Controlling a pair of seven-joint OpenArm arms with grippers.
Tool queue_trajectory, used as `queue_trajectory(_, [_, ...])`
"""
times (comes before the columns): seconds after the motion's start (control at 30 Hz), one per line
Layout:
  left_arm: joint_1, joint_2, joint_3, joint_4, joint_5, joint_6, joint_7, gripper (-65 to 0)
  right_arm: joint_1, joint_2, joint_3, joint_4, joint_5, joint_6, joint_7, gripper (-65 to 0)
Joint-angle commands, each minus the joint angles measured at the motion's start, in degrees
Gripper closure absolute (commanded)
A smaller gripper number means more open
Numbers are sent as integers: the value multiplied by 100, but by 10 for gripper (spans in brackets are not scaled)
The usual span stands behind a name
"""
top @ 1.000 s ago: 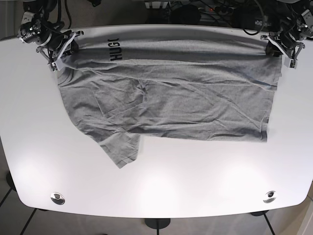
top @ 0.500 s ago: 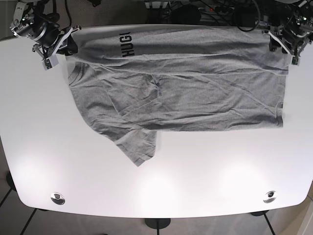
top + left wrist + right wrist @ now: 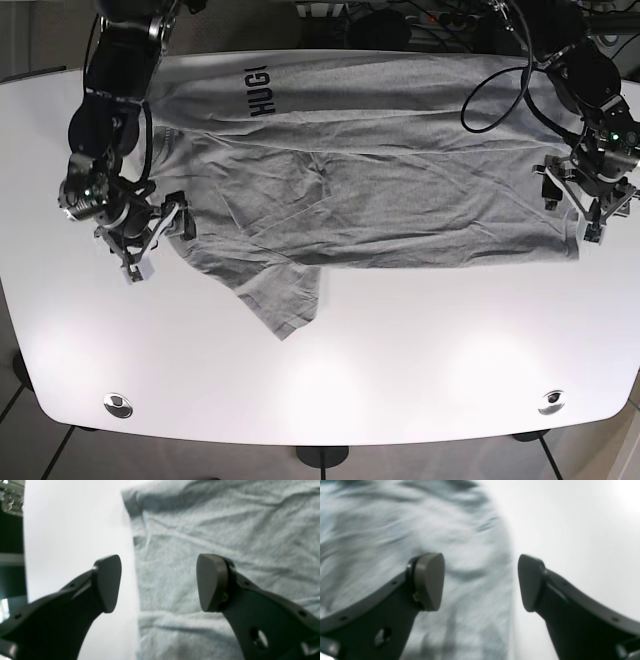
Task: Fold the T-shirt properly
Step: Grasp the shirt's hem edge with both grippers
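Observation:
The grey T-shirt point(image 3: 380, 180) lies spread across the white table point(image 3: 330, 380), with black lettering point(image 3: 258, 90) near its far left corner and one sleeve point(image 3: 283, 300) sticking out toward the front. My left gripper point(image 3: 585, 208) is open at the shirt's right edge. In the left wrist view its fingers point(image 3: 107, 582) straddle the edge of the cloth point(image 3: 225, 530). My right gripper point(image 3: 150, 238) is open at the shirt's left edge. The blurred right wrist view shows the right gripper point(image 3: 480, 582) over the cloth's border point(image 3: 395, 530), holding nothing.
Two round metal fittings point(image 3: 118, 405) point(image 3: 551, 402) sit near the table's front corners. Cables and equipment point(image 3: 420, 20) crowd the space behind the far edge. Bare white table lies in front of the shirt.
Both grippers have left the shirt's far corners and moved forward along its left and right sides. The shirt lies where it was half a second ago.

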Motion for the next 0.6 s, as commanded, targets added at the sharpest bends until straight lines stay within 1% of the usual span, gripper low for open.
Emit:
queue_trajectory(0.03, [-262,-123,-26,-113,-16,12,-96,-414,645,7,23,-595,-227,46,571,-438])
queue_trajectory(0.1, [-359,-132,-26,-218,-16,12,-96,-414,1006,25,14,-1281,-517,55,896,-438])
queue_trajectory(0.17, [-376,-150,-26,-280,-16,12,-122,-414,1225,34,14,-1896,-658,64,1168,-438])
queue_trajectory(0.2, [-429,-264,-8,-394,-16,12,-122,-414,1296,34,14,-2160,-676,64,1327,-438])
queue_trajectory(0.27, [-631,-308,-26,-667,-16,12,-131,-413,1296,7,5,-2283,-676,64,1379,-438])
queue_trajectory(0.33, [-833,-334,-35,-922,-16,12,-131,-396,1261,-28,-83,-2274,-640,64,1379,-436])
queue_trajectory(0.37, [-956,-448,-35,-1080,-16,183,-140,-394,1164,-37,-294,-2257,-640,64,1388,-436])
queue_trajectory(0.43, [-1211,-519,-26,-1432,-25,640,-175,-396,1111,-169,-408,-2257,-640,64,1423,-422])
queue_trajectory(0.47, [-1370,-528,-26,-1651,-25,816,-298,-396,1111,-204,-408,-2257,-640,64,1432,-384])
queue_trajectory(0.5, [-1510,-668,-8,-1950,-16,992,-544,-397,1102,-221,-417,-2257,-640,64,1432,-292])
queue_trajectory(0.57, [-1633,-765,0,-2434,-16,1080,-773,-407,1102,-221,-417,-2274,-640,46,1432,-146])
queue_trajectory(0.6, [-1800,-774,9,-2698,-16,1080,-905,-436,1102,-221,-426,-2283,-640,37,1432,-86])
